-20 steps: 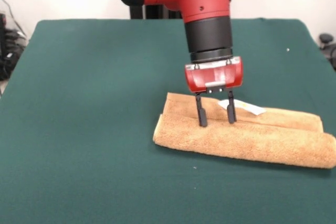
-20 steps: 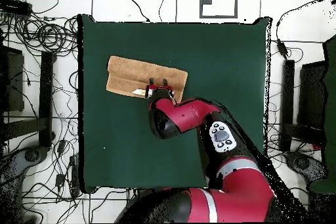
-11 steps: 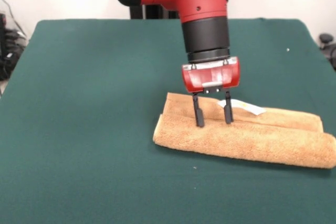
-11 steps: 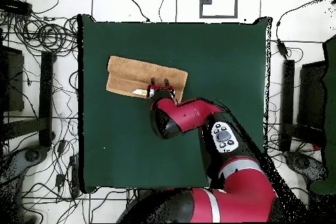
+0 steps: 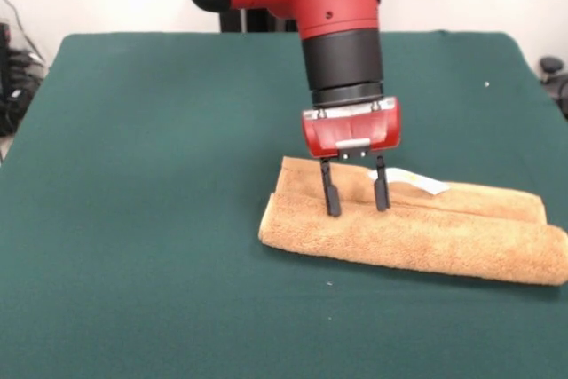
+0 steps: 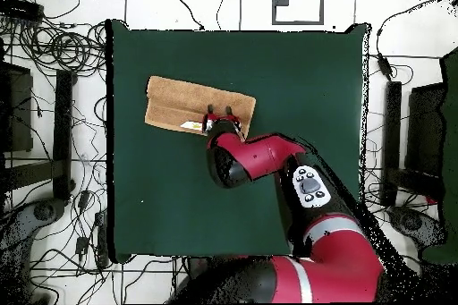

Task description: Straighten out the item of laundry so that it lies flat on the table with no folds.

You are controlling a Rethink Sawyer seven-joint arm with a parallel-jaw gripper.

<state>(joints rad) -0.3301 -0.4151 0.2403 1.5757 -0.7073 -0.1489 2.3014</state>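
Orange-tan towel [image 5: 417, 232] ×1, folded, lower right of the green bench [image 5: 160, 219].
Gripper [image 5: 356, 202] jaws spread open, tips on the towel, gripping nothing; bench bare leftward.

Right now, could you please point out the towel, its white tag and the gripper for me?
towel [image 5: 426, 241], front view, on the thick front fold.
white tag [image 5: 419, 182], front view, middle of the tag on the towel's rear layer.
gripper [image 5: 355, 198], front view, midway between the two black fingertips.

Orange-tan towel [image 5: 417, 232] folded into long strip, white tag [image 5: 415, 181], on green table [image 5: 160, 175]
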